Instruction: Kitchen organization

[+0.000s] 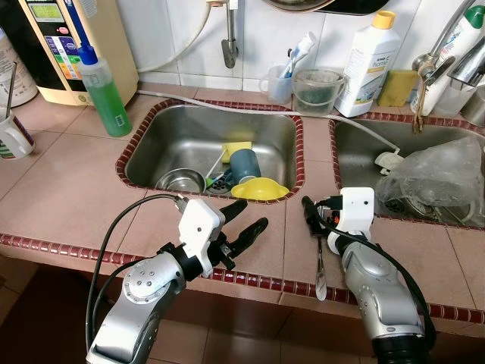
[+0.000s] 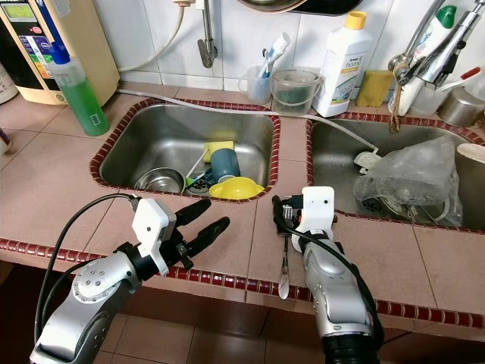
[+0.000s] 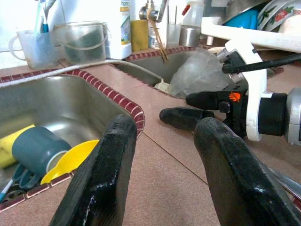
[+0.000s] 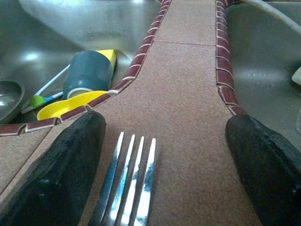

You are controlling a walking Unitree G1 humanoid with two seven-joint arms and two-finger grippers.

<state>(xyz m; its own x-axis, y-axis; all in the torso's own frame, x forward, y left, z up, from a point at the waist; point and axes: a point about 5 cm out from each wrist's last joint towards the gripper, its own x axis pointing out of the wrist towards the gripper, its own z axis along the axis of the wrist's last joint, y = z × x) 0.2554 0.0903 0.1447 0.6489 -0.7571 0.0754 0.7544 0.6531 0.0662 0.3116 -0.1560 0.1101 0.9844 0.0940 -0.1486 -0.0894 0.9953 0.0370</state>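
The fork [image 4: 129, 181] lay flat on the tiled counter [image 1: 68, 189], on the strip between the left sink [image 1: 276, 125] and the right sink [image 1: 356, 152], its handle reaching to the counter's front edge and its tines pointing toward the wall. The right gripper [image 4: 169, 155] stood low over it with its fingers spread wide, one to each side of the tines; nothing was held. The left gripper [image 1: 246, 224] hovered above the counter just in front of the left sink, likewise open and empty. In that sink sat a teal cup [image 1: 244, 164] on its side, a yellow dish [image 1: 259, 189], a small steel bowl [image 1: 182, 181] and a yellow sponge [image 1: 236, 145]; a crumpled plastic bag [image 1: 439, 178] filled much of the right sink. Assessed risks: the fork is thin and flush with the tile, so closing fingers may ride over it or squeeze it out sideways. The handle end rests at the counter's lip, so a push toward the robot could tip it to the floor. The grippers were near each other, so a careless reach by either could bring them into contact.
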